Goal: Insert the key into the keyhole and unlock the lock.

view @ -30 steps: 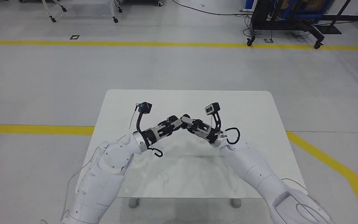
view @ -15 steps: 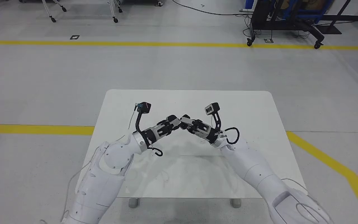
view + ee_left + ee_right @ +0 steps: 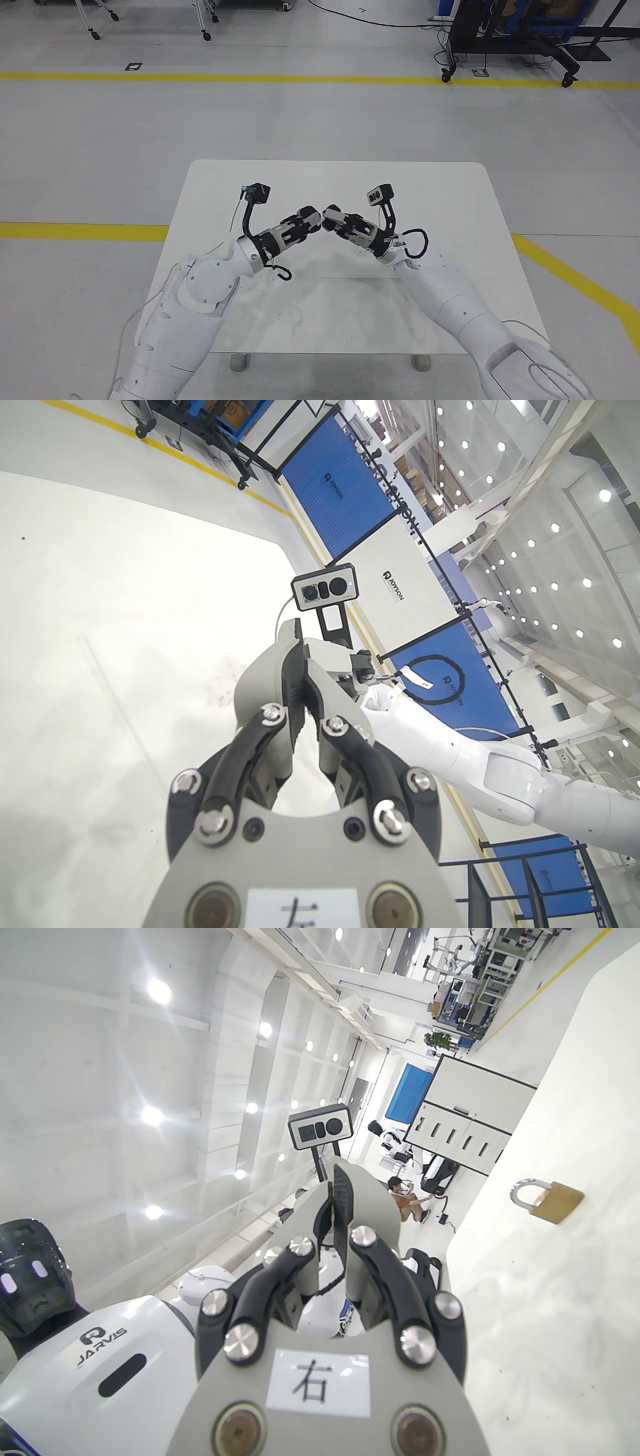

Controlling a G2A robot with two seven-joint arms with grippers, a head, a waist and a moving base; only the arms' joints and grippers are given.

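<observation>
Hardly anything is shifting since 1 second ago: the 2 arms are staying put over the middle of the table (image 3: 450,190), tips almost meeting. The left gripper (image 3: 299,650) is holding its jaws pressed together, and the right gripper (image 3: 334,1188) is doing the same. I cannot tell whether either is pinching the key (nothing is poking out beyond them). The padlock (image 3: 550,1202) is lying flat near 1 edge of the table, its long axis running across that edge, shackle outward and body inward. It is sitting off to the side of the right gripper's pointing line, so the coming move is probably calling for a turn toward it. Which arm is nearer I cannot tell.
</observation>
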